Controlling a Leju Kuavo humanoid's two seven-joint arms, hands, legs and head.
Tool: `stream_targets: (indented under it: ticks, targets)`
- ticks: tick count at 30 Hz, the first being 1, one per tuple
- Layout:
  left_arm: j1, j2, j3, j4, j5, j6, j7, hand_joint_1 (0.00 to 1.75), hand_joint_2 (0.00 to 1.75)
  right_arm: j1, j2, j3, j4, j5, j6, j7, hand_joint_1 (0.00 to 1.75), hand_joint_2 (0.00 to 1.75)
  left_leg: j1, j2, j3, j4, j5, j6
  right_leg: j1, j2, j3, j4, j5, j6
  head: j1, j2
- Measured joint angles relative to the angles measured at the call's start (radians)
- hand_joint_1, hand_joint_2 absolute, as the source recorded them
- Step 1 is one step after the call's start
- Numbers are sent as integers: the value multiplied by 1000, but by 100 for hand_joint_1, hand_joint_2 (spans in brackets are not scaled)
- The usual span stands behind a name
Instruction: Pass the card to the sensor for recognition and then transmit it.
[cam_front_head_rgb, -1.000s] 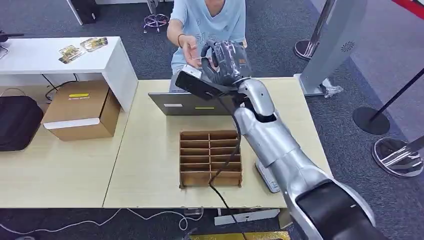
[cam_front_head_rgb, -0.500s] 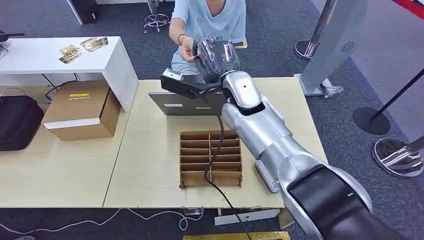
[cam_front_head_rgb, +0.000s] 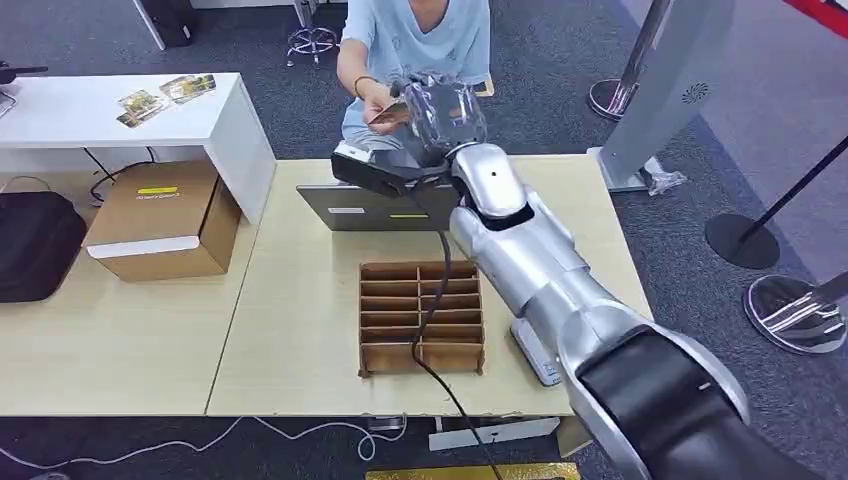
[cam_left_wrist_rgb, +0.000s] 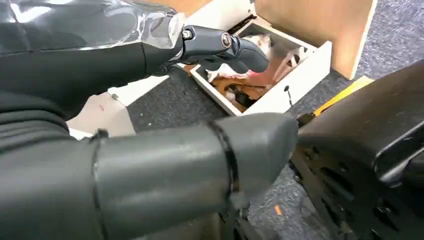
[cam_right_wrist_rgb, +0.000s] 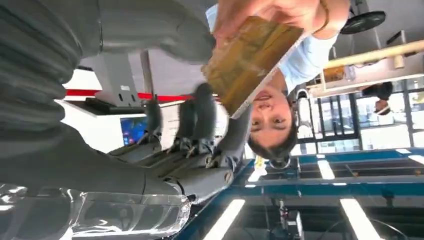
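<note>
Gold-brown rectangular card (cam_right_wrist_rgb: 252, 60) is gripped by a person's hand (cam_right_wrist_rgb: 270, 12) against the right hand (cam_right_wrist_rgb: 200, 125), whose fingers (cam_right_wrist_rgb: 202, 107) are still curled, holding nothing. Left hand (cam_left_wrist_rgb: 165, 125) is open, holding nothing.

From the camera behind my left wrist, the left hand (cam_left_wrist_rgb: 165, 165) takes up most of the frame: a grey ribbed cover at the picture's left edge, a thick grey thumb (cam_left_wrist_rgb: 250, 145) reaching toward the middle, and darker fingers (cam_left_wrist_rgb: 225, 47) extended beyond it, apart from the thumb, with nothing between them. A clear glossy cover (cam_left_wrist_rgb: 100, 22) lies over the back of the hand. Past the fingertips I see dark grey carpet (cam_left_wrist_rgb: 165, 102) and an open white-rimmed box (cam_left_wrist_rgb: 300, 80) holding a jumble of mixed items, too small to identify. A tan panel (cam_left_wrist_rgb: 320, 25) stands just beside the box.
</note>
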Motion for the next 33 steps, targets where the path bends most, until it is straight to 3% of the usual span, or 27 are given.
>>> stream_targets:
  ticks: [8,20,27,33]
  targets:
    - [2,1,10,0,-19,16,-1,0,0,0,-8,-23,1,3,-16,-8,0,175,0,0,0,0,0,0,0,0,0,0,0,0,0,0]
    - [39,3,143,0,90,82,-84,0,0,0,-35,-75,-15,-17,-101,-43,0,175,0,0,0,0,0,0,0,0,0,0,0,0,0,0]
    - [52,4,175,0,76,96,-84,0,0,62,-77,-138,-125,-149,-177,-146,0,175,0,0,0,0,0,0,0,0,0,0,0,0,0,0]
    - [60,5,178,0,18,97,-24,0,0,212,-144,-185,-358,-361,-116,-220,0,175,0,0,0,0,0,0,0,0,0,-1,0,0,0,0]
